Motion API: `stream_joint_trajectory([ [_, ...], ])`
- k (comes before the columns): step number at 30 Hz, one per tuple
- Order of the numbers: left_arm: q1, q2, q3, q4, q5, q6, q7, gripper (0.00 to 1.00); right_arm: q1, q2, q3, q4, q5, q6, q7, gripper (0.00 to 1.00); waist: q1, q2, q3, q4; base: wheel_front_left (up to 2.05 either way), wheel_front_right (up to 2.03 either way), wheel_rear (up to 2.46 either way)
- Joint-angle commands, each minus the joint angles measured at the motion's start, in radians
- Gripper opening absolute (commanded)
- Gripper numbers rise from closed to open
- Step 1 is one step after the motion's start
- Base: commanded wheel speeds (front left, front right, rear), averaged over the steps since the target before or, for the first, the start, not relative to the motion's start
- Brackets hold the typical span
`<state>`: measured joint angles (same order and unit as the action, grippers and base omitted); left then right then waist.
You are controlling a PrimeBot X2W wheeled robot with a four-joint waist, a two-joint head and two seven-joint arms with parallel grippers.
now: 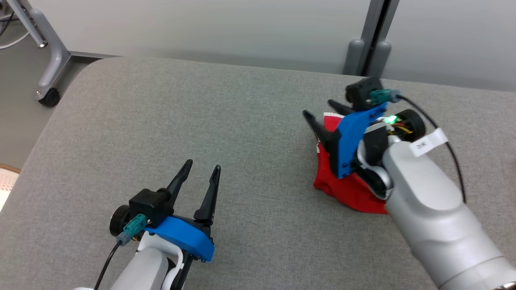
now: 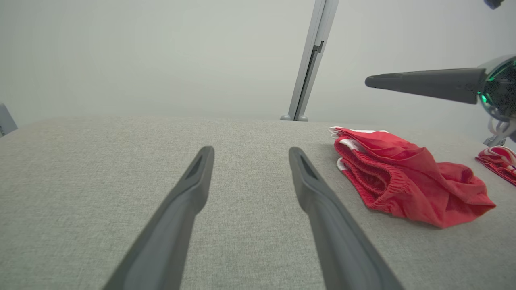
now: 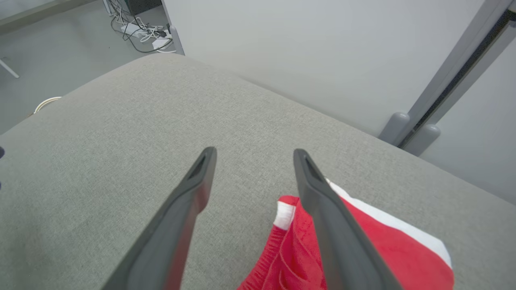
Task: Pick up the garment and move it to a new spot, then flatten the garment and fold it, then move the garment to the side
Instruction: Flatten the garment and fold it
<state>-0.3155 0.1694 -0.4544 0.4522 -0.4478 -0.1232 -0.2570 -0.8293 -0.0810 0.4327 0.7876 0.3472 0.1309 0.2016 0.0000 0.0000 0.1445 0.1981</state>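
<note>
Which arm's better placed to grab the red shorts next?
Right. The right gripper hangs open directly over the red shorts, which lie bunched at the right of the table. The left gripper, also open, sits over bare fabric well off to the left.

A red garment [image 1: 342, 192] lies bunched on the grey table [image 1: 221, 121]; the right gripper [image 1: 318, 108] hovers over it, fingers spread, apparently not touching.
</note>
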Motion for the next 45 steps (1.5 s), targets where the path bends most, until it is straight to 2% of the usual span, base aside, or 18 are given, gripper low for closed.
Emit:
stream_joint_trajectory([
  [1, -0.013, 0.006, 0.006, 0.000, 0.000, 0.005, -0.003, 1.00, 0.036, -0.044, -0.030, -0.034, -0.001, 0.000, -0.011, 1.00, 0.0000, 0.0000, -0.008, -0.011, 0.00, 0.00, 0.00],
  [6, -0.014, 0.010, 0.003, -0.003, 0.000, 0.006, -0.004, 1.00, 0.128, -0.137, -0.170, -0.115, -0.061, 0.000, 0.003, 1.00, 0.0000, 0.0000, -0.011, -0.023, 0.00, 0.00, 0.00],
  [10, -0.026, 0.009, -0.003, -0.001, -0.001, 0.005, -0.004, 1.00, 0.208, -0.161, -0.290, -0.113, -0.127, 0.000, 0.015, 1.00, 0.0000, 0.0000, -0.005, -0.020, 0.00, 0.00, 0.00],
  [11, -0.027, 0.009, -0.006, 0.000, -0.002, 0.005, -0.003, 1.00, 0.219, -0.159, -0.311, -0.111, -0.146, 0.000, 0.017, 0.79, 0.0000, 0.0000, -0.003, -0.020, 0.00, 0.00, 0.00],
  [12, -0.028, 0.010, -0.010, 0.002, -0.003, 0.004, 0.000, 1.00, 0.229, -0.155, -0.326, -0.106, -0.165, 0.000, 0.024, 0.20, 0.0000, 0.0000, -0.002, -0.019, 0.00, 0.00, 0.00],
  [13, -0.030, 0.012, -0.012, 0.005, -0.004, 0.004, 0.002, 1.00, 0.242, -0.147, -0.332, -0.101, -0.179, 0.000, 0.030, 0.00, 0.0000, 0.0000, 0.000, -0.018, 0.00, 0.00, 0.00],
  [18, -0.039, 0.023, -0.019, 0.012, -0.008, 0.002, 0.005, 1.00, 0.279, -0.102, -0.310, -0.075, -0.202, 0.000, 0.070, 0.00, 0.0000, 0.0000, 0.001, -0.017, 0.00, 0.00, 0.00],
  [22, -0.032, 0.034, -0.014, 0.016, -0.011, 0.008, 0.004, 1.00, 0.295, -0.057, -0.226, -0.089, -0.183, 0.000, 0.085, 0.00, 0.0000, 0.0000, -0.006, -0.029, 0.00, 0.00, 0.00],
  [27, -0.012, 0.043, -0.009, 0.016, -0.018, 0.013, 0.005, 1.00, 0.335, -0.021, -0.069, -0.154, -0.102, 0.000, 0.096, 0.00, 0.0000, 0.0000, -0.022, -0.048, 0.00, 0.00, 0.00],
  [28, -0.012, 0.043, -0.009, 0.016, -0.018, 0.013, 0.005, 1.00, 0.335, -0.021, -0.069, -0.154, -0.102, 0.000, 0.096, 0.00, 0.0000, 0.0000, -0.022, -0.048, 0.00, 0.00, 0.00],
  [32, 0.002, 0.051, -0.002, 0.009, -0.026, 0.020, 0.005, 1.00, 0.378, -0.004, 0.058, -0.222, -0.017, 0.000, 0.109, 0.00, 0.0000, 0.0000, -0.031, -0.061, 0.00, 0.00, 0.00],
  [36, 0.009, 0.057, 0.003, 0.003, -0.035, 0.028, 0.004, 1.00, 0.413, 0.000, 0.131, -0.288, 0.050, 0.000, 0.095, 0.00, 0.0000, 0.0000, -0.036, -0.074, 0.00, 0.00, 0.00],
  [40, 0.027, 0.067, 0.014, -0.006, -0.043, 0.038, 0.001, 1.00, 0.436, -0.008, 0.121, -0.360, 0.083, 0.000, 0.059, 0.00, 0.0000, 0.0000, -0.042, -0.093, 0.00, 0.00, 0.00],
  [45, 0.044, 0.070, 0.023, -0.022, -0.049, 0.052, -0.001, 1.00, 0.451, -0.047, 0.009, -0.425, 0.042, 0.000, 0.033, 0.00, 0.0000, 0.0000, -0.050, -0.110, 0.00, 0.00, 0.00],
])
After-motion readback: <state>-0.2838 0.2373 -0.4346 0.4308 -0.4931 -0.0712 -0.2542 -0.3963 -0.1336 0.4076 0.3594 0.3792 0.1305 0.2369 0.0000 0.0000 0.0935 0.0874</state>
